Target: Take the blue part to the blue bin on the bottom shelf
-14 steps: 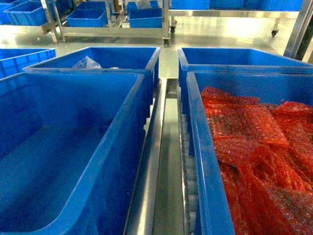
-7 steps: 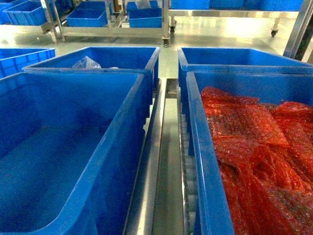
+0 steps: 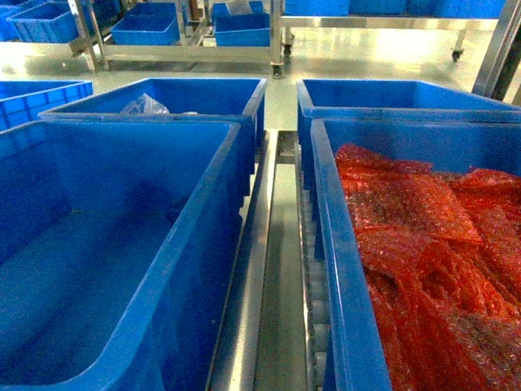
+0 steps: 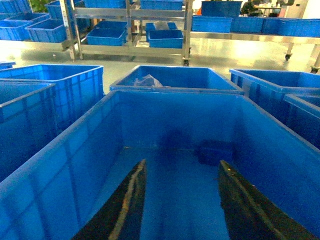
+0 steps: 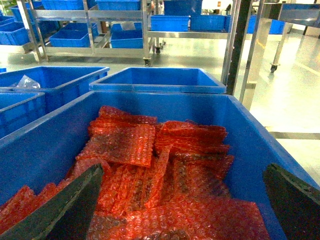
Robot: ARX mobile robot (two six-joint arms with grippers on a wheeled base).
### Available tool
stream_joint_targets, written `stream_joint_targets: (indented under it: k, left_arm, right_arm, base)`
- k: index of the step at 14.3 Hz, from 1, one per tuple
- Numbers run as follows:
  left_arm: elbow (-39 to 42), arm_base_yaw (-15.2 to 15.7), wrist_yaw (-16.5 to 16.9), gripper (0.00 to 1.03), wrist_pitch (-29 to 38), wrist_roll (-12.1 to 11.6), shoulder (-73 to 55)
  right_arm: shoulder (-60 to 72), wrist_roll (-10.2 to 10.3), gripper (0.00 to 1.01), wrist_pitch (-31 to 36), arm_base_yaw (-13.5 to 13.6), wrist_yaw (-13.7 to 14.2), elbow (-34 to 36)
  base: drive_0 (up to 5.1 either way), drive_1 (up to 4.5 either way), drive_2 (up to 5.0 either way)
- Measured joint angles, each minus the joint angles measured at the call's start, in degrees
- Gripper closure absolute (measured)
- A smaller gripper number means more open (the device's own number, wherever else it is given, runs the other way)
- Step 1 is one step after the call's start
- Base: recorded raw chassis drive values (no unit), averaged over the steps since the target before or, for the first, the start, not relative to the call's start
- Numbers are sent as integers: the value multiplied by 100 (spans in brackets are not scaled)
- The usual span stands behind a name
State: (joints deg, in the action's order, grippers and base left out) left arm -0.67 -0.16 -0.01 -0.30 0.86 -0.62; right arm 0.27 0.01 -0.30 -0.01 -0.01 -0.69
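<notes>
A dark blue part shows in the left wrist view. My left gripper (image 4: 182, 162) is open, with nothing between its dark fingers (image 4: 131, 200). It hangs over a blue bin (image 4: 75, 165) with one dark blue part in it, the near left bin (image 3: 203, 244) in the head view. My right gripper (image 5: 183, 170) is open wide over the near right blue bin (image 5: 50, 145), which is full of red bubble-wrap bags (image 5: 165, 170). The bins stand on a steel rail (image 3: 252, 269) and white rollers (image 3: 316, 314). I cannot tell whether this tier is the bottom shelf. Neither gripper shows in the head view.
Two more blue bins stand behind; the far left bin (image 3: 220, 90) holds a clear plastic bag (image 3: 144, 104), and the far right bin (image 3: 391, 94) looks empty. Across the shiny floor stands a steel rack (image 3: 195, 49) with blue bins. A steel post (image 5: 239, 45) rises at the right.
</notes>
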Motion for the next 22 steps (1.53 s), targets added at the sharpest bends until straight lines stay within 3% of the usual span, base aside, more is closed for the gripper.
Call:
stream_joint_targets:
  k: [4,5,22]
  left_arm:
    - [0,0,0,10,0,0,0]
    - [0,0,0,4,0,-9,0]
    - [0,0,0,5,0,-9,0]
  right_arm:
    - [0,0,3,0,0,0,0]
    - [0,0,3,0,0,0,0]
    - [0,0,3,0,0,0,0]
  base:
    - [0,0,0]
    - [0,0,0]
    - [0,0,0]
